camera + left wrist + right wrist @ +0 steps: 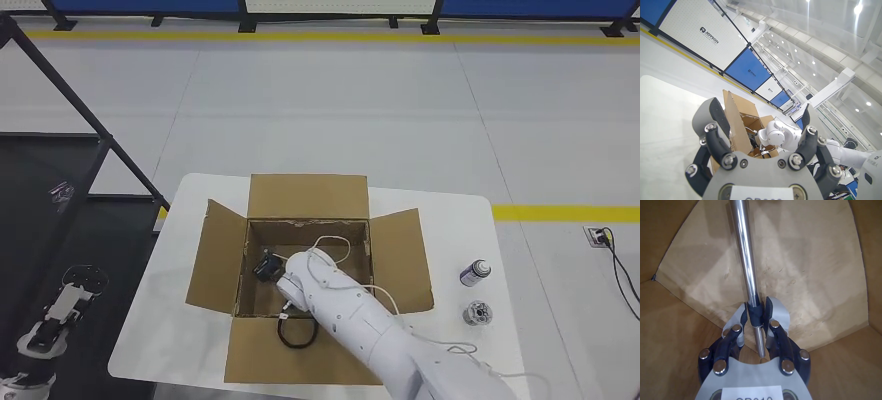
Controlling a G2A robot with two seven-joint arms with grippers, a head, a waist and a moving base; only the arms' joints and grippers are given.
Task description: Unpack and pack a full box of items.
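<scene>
An open cardboard box (308,196) stands in the middle of the white table (200,290), all flaps folded out. My right arm goes down into it, and its gripper (268,268) is low near one inner wall. Inside the box, the right gripper (755,311) is closing on a shiny metal rod (745,256) at a black band, the rod pointing away over the bare box floor (810,275). My left gripper (761,108) is open and holds nothing, off the table's side with the box (734,121) beyond it.
A small grey can (474,272) and a round metal item (479,314) stand on the table beside the box. A black cable loop (295,335) hangs from my right wrist over the near flap. A dark frame (90,150) stands past the table's other side.
</scene>
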